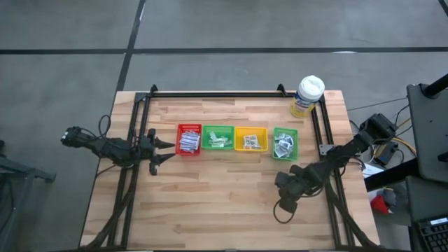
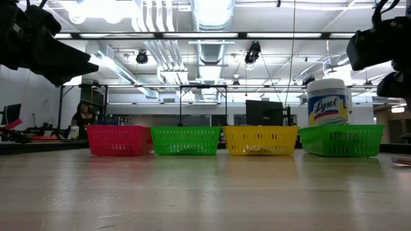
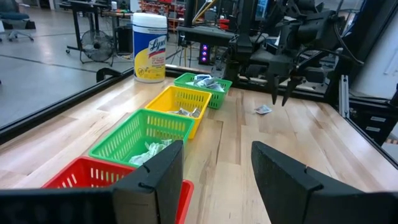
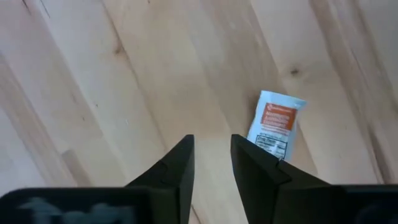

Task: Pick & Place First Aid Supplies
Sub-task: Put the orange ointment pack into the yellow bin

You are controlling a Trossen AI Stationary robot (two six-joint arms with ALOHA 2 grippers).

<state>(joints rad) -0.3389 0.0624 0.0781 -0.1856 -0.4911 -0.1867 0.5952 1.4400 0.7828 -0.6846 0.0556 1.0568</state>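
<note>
Beside right fingers (image 4: 249, 165), packet (image 4: 275, 124), on table (image 4: 124, 74)

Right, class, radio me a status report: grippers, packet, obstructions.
Left gripper open, parked beside the red tray. Right gripper open, hovering over the bare table. One packet lies flat beside its fingers, not held. Nothing in the way.

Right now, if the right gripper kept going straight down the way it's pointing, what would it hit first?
Most likely bare table. The right gripper points down at the wood with its fingers parted, and the small packet lies just beside one finger, not between them, though depth is hard to judge.
</note>
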